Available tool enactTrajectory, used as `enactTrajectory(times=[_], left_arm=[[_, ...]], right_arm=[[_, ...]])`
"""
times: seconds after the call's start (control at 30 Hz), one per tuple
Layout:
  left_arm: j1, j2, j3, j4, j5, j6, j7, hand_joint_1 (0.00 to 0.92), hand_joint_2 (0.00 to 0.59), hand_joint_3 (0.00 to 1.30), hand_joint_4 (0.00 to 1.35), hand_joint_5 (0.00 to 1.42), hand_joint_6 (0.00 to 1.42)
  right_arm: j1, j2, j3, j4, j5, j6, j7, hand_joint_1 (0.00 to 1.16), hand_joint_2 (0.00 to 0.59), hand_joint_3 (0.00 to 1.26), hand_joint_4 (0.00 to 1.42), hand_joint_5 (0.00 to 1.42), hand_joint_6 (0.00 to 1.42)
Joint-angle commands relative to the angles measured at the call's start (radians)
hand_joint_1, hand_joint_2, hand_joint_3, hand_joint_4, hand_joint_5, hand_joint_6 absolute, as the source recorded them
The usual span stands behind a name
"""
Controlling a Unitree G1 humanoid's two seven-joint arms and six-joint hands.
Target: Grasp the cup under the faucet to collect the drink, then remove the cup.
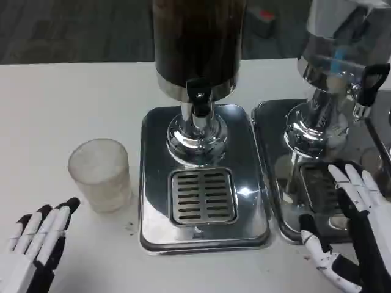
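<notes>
Your cup (99, 174) is standing upright on the white worktop (61, 104), left of the dispenser's steel base (153, 183) and not under the faucet (198, 97). Your left hand (38, 244) is waiting just below it, fingers straight and holding nothing, well placed for the grasp. Your right hand (351, 226) is hovering spread over the second dispenser's tray (272, 152). The drip grille (203, 196) is lying bare, awaiting the cup.

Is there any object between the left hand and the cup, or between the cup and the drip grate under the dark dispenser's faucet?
Nothing visible stands in either path. The left hand hovers over bare table just below-left of the cup. Between the cup and the drip grate under the faucet is only the raised edge of the steel base.
</notes>
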Motion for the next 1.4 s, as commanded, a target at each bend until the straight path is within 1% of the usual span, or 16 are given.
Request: enactTrajectory(times=[0.03,0.17,0.5,0.57,0.7,0.8,0.87,0.97,1.23,1.4], left_arm=[[0.001,0.014,-0.008,-0.012,-0.006,0.011,-0.005,0.0,0.059,0.0,0.0,0.0,0.0],[0.002,0.025,-0.002,0.0,-0.019,0.002,-0.003,0.0,0.06,0.0,0.0,0.0,0.0],[-0.016,0.031,-0.015,0.02,-0.05,-0.009,0.003,0.0,0.051,0.0,0.0,0.0,0.0],[-0.021,0.031,-0.015,0.026,-0.057,-0.013,0.008,0.0,0.04,0.0,0.0,0.0,0.0],[-0.042,0.03,-0.004,0.048,-0.077,-0.05,0.038,0.0,0.033,0.0,0.0,0.0,0.0],[-0.07,0.029,0.011,0.081,-0.121,-0.087,0.056,0.0,0.031,0.0,0.0,0.0,0.0],[-0.09,0.03,0.02,0.104,-0.147,-0.103,0.06,0.0,0.026,0.0,0.0,0.0,0.03],[-0.123,0.04,0.032,0.142,-0.17,-0.126,0.069,0.0,0.022,0.0,0.0,0.0,0.13],[-0.202,0.051,0.029,0.215,-0.222,-0.141,0.046,0.0,0.02,0.0,0.0,0.0,0.14],[-0.257,0.05,0.02,0.258,-0.257,-0.135,0.025,0.072,0.03,0.0,0.0,0.06,0.2]], right_arm=[[-0.005,0.001,-0.009,0.007,0.012,0.002,-0.008,0.4,0.447,0.13,0.05,0.03,0.17],[0.001,0.012,0.002,-0.001,0.0,0.006,-0.012,0.4,0.447,0.13,0.05,0.03,0.17],[-0.002,0.02,-0.004,-0.001,0.01,0.006,-0.005,0.4,0.446,0.14,0.06,0.04,0.19],[-0.001,0.021,-0.004,-0.002,0.011,0.006,-0.005,0.4,0.446,0.14,0.06,0.04,0.19],[0.003,0.026,-0.002,-0.009,0.013,0.01,-0.002,0.4,0.446,0.14,0.06,0.04,0.19],[0.002,0.032,0.004,-0.013,0.012,0.017,0.004,0.4,0.446,0.14,0.07,0.05,0.19],[0.001,0.038,0.011,-0.018,0.01,0.022,0.005,0.41,0.446,0.15,0.07,0.05,0.2],[-0.003,0.051,0.027,-0.024,-0.002,0.033,0.001,0.41,0.446,0.15,0.08,0.05,0.21],[-0.01,0.072,0.038,-0.017,-0.008,0.04,-0.009,0.41,0.446,0.16,0.09,0.07,0.22],[-0.013,0.075,0.04,-0.01,0.002,0.035,-0.021,0.41,0.446,0.17,0.11,0.07,0.23]])
